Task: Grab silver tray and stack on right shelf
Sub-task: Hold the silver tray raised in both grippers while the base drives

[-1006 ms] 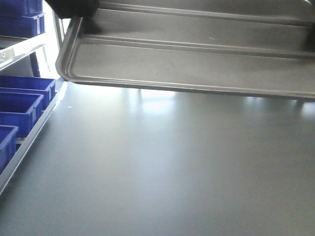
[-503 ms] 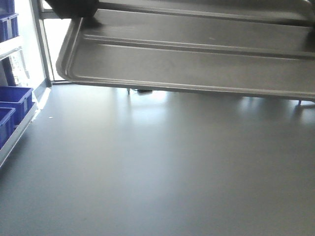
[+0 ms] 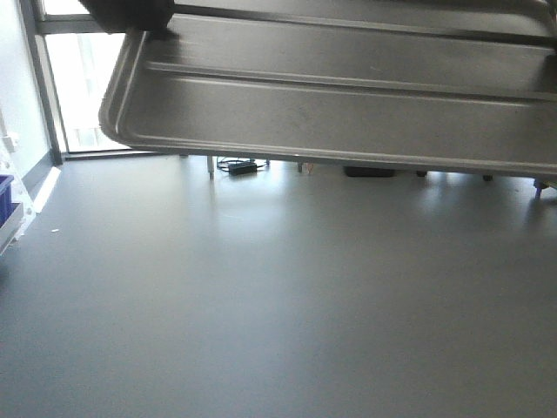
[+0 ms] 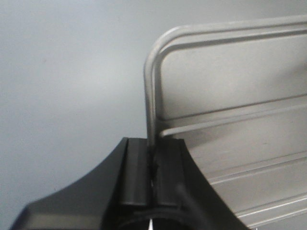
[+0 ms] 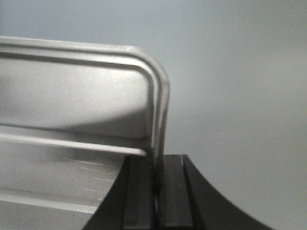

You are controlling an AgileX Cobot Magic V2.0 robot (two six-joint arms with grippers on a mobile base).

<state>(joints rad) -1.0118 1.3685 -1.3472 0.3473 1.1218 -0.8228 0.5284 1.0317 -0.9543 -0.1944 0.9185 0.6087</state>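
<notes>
Silver tray was held in the air above the smooth grey floor, showing bare brushed metal, rounded corners, a low rolled rim and two long raised ridges. Left gripper had its black jaws pinched on one end rim; right gripper likewise on the opposite end. A sliver of blue bin showed at the left edge, contents not discernible.
</notes>
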